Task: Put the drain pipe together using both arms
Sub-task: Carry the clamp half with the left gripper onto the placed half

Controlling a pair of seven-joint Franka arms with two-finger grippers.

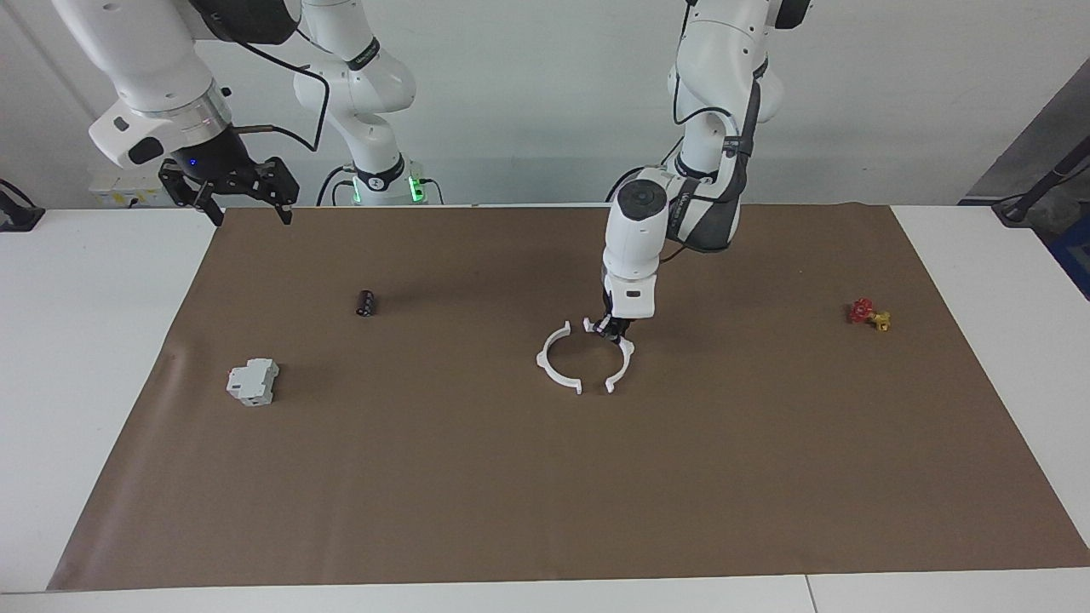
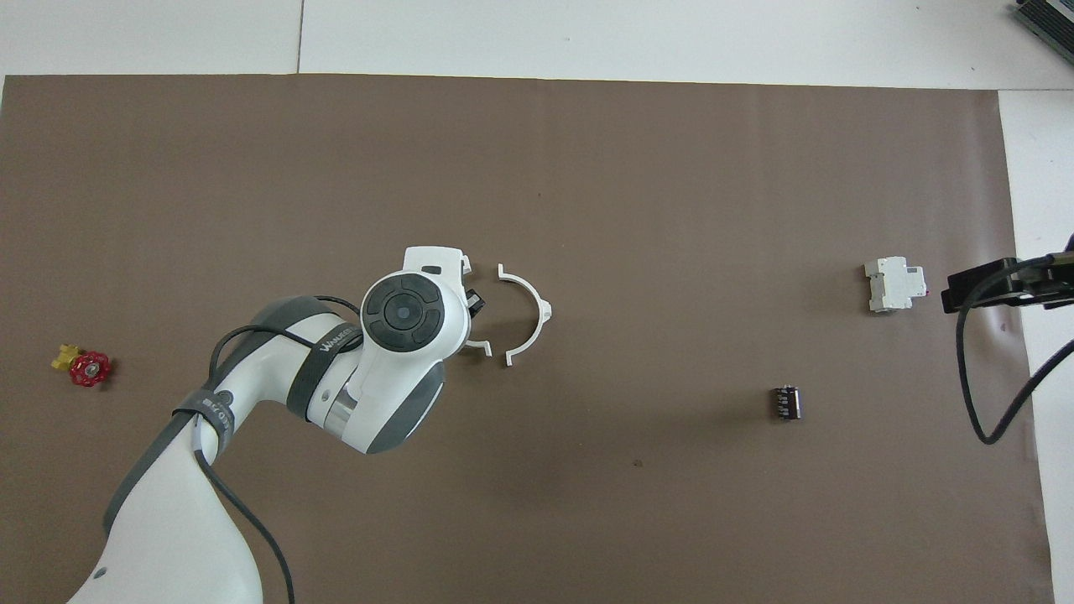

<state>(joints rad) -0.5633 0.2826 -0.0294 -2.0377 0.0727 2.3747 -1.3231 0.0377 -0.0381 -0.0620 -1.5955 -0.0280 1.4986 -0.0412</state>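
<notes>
The drain pipe lies as two white half-rings on the brown mat, their open sides facing each other with small gaps at the ends. One half-ring [image 1: 552,359] [image 2: 532,315] lies free. My left gripper [image 1: 615,329] is down at the mat and shut on the other half-ring [image 1: 626,362], near its end closer to the robots. In the overhead view the left arm covers most of that half-ring [image 2: 478,345]. My right gripper [image 1: 247,203] [image 2: 998,285] is open and empty, waiting in the air over the mat's edge at the right arm's end.
A grey-white boxy block [image 1: 253,380] [image 2: 895,284] and a small black cylinder [image 1: 366,302] [image 2: 786,403] lie toward the right arm's end. A red and yellow valve piece [image 1: 867,313] [image 2: 84,367] lies toward the left arm's end. The brown mat [image 1: 545,494] covers the table.
</notes>
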